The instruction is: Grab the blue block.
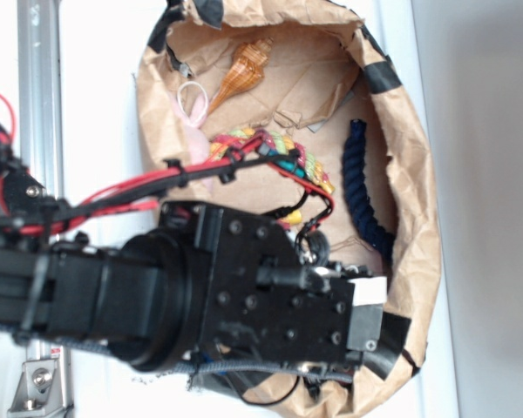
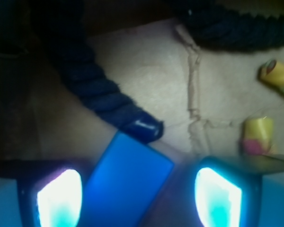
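The dark navy rope (image 2: 104, 90) ends touching the blue block's (image 2: 125, 182) far corner, crowding that side, while the block itself lies between the open jaws.

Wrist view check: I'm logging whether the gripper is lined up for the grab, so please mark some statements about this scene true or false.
1. The blue block lies between the two fingers. True.
2. The gripper is shut on the block. False: it is open, with a gap on the right side.
3. The dark rope ends close to the block. True.
4. The seashell lies outside the paper bag. False: it is inside.
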{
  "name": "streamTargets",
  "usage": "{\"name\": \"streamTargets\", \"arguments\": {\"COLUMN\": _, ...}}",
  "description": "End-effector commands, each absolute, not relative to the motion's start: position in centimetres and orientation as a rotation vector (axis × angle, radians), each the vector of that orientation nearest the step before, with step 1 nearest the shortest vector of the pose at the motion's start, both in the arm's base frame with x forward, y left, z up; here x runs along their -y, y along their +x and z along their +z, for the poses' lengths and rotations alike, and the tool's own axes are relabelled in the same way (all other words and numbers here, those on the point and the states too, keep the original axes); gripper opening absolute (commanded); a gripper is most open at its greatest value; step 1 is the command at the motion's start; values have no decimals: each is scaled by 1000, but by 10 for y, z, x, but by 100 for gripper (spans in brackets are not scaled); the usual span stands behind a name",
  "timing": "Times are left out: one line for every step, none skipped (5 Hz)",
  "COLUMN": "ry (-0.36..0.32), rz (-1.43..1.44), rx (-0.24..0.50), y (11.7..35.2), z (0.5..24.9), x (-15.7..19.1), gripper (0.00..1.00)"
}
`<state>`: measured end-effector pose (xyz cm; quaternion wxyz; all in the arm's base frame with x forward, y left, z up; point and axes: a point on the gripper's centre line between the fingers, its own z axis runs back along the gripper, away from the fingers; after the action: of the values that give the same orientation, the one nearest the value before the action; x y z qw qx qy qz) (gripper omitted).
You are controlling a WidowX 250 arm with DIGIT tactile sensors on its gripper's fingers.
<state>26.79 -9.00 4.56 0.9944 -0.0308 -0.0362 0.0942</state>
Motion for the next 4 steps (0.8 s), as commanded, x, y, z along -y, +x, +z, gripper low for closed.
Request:
{"name": "streamTargets", "arguments": {"ry": -131, "rz": 256, "rx": -6, "y": 269, "z": 33, "x": 109, "gripper": 100}}
{"name": "streamTargets", "arguments": {"ry": -137, "rz": 267, "rx": -59, "y": 261, "z": 7, "x": 101, "gripper": 100}}
{"name": "streamTargets", "arguments": {"ry": -70, "rz": 258, "rx": -71, "y": 256, "z": -14, "x": 87, "gripper": 93}}
{"name": "streamTargets", "arguments": {"ry": 1, "rz": 244, "rx": -31, "y": 264, "z": -5, "x": 64, "gripper": 0}}
